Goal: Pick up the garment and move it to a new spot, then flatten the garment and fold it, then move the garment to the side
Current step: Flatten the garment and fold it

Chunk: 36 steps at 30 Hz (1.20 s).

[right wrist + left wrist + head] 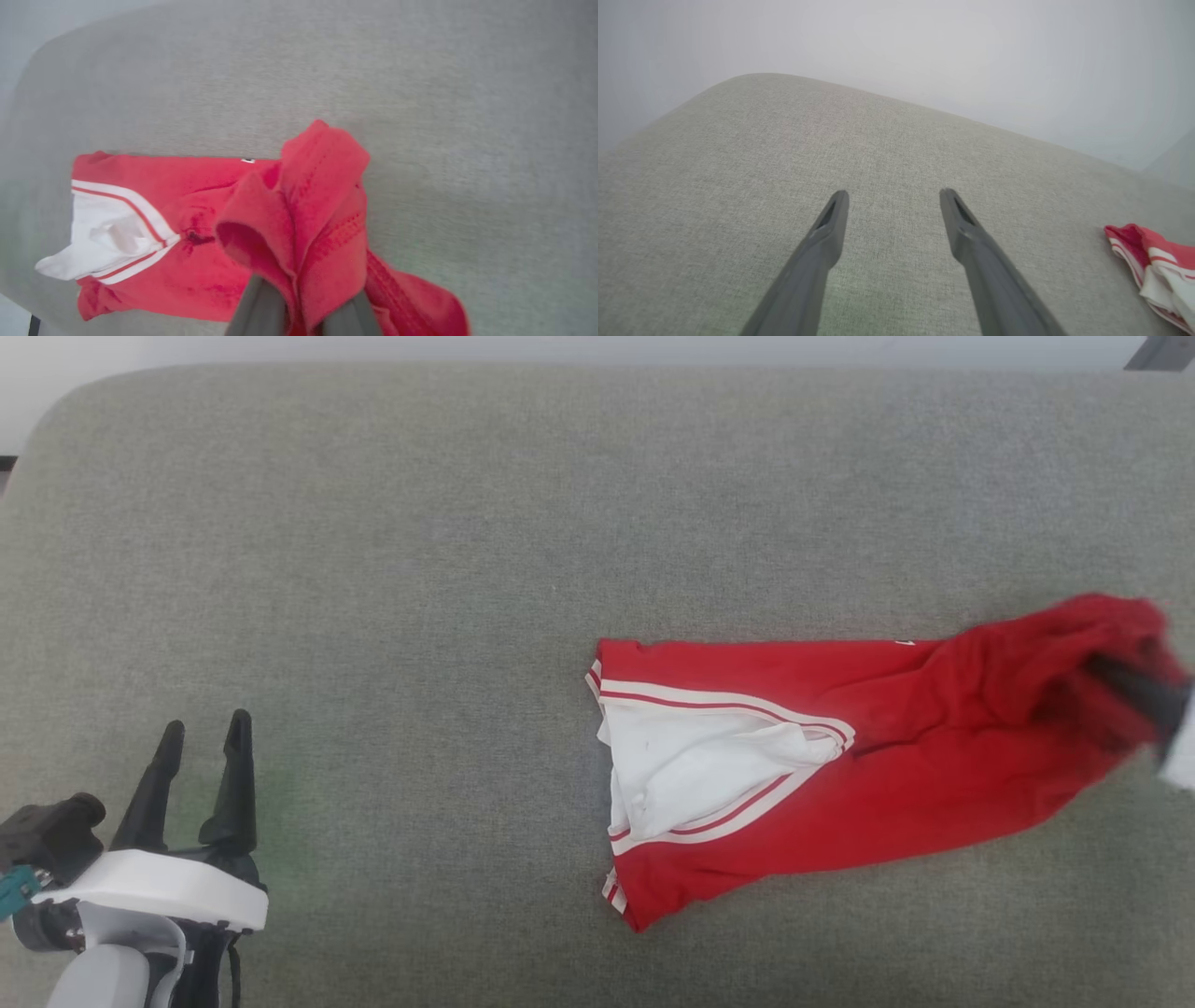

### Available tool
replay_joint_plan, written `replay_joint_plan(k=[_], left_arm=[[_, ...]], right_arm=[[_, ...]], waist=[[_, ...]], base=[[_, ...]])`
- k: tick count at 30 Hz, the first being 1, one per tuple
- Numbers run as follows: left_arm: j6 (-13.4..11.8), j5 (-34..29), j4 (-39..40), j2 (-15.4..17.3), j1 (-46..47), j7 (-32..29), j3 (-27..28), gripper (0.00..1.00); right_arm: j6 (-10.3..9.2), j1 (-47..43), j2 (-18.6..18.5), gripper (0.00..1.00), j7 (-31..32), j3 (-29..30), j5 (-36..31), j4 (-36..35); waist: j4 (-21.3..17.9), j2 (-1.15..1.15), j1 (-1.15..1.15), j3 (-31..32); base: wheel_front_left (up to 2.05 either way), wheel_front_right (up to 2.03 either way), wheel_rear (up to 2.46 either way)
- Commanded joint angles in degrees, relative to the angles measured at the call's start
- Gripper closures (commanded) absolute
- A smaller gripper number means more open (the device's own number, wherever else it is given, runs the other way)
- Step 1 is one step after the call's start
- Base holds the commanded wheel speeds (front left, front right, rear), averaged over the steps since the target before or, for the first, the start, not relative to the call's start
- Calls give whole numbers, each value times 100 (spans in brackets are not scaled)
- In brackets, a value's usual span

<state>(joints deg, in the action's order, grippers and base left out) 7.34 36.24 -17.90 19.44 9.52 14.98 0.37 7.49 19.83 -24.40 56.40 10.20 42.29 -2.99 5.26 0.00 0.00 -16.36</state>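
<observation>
Garment [840,775] (likely soft, limp, light) is being pinched at a bunched edge by the right fingers [254,308]. Left fingers [233,775] are being held apart, empty.

At the lower left of the head view, the left gripper [206,722] has two long black fingers [149,793] that get thin at the tips. Under them is a smooth white curved cover [154,887]. Next to it are a round black knob [51,831] and a small teal bit [14,887]. Below is a pale grey forearm [98,980] with a thin black cable [231,975]. In the left wrist view, each finger has a narrow slot [829,215] near its tip. At the right edge of the head view, the right gripper [1139,695] is a dark blur with a white piece [1181,751].
</observation>
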Motion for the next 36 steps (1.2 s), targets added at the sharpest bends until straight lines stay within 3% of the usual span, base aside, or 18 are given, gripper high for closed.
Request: replay_joint_plan(k=[1,9,21,22,24,31,36], left_arm=[[17,61,34,-10,-25,25,-10,0],[17,145,14,-8,88,25,-270,0],[15,276,-185,-33,389,25,-710,0],[15,299,-203,-48,407,25,-733,0],[15,323,-249,-48,428,25,-763,0],[15,420,-242,51,280,25,-636,0],[15,449,-182,151,148,25,-449,0]], right_arm=[[0,-71,65,100,45,-86,58,-143],[0,-25,413,100,101,-1167,313,-727],[0,478,688,100,-417,-2690,213,3],[0,538,679,70,-511,-2783,186,71],[0,579,644,0,-633,-2924,201,264],[0,729,502,0,-897,-3102,444,259],[-1,619,277,0,-1203,-2818,456,41]], waist=[[14,0,0,17],[248,0,0,86],[709,0,0,139],[724,0,0,142],[738,0,0,162],[543,0,0,281],[286,0,0,393]], base=[[0,0,0],[0,0,0],[0,0,0],[0,0,0],[0,0,0],[0,0,0],[0,0,0]])
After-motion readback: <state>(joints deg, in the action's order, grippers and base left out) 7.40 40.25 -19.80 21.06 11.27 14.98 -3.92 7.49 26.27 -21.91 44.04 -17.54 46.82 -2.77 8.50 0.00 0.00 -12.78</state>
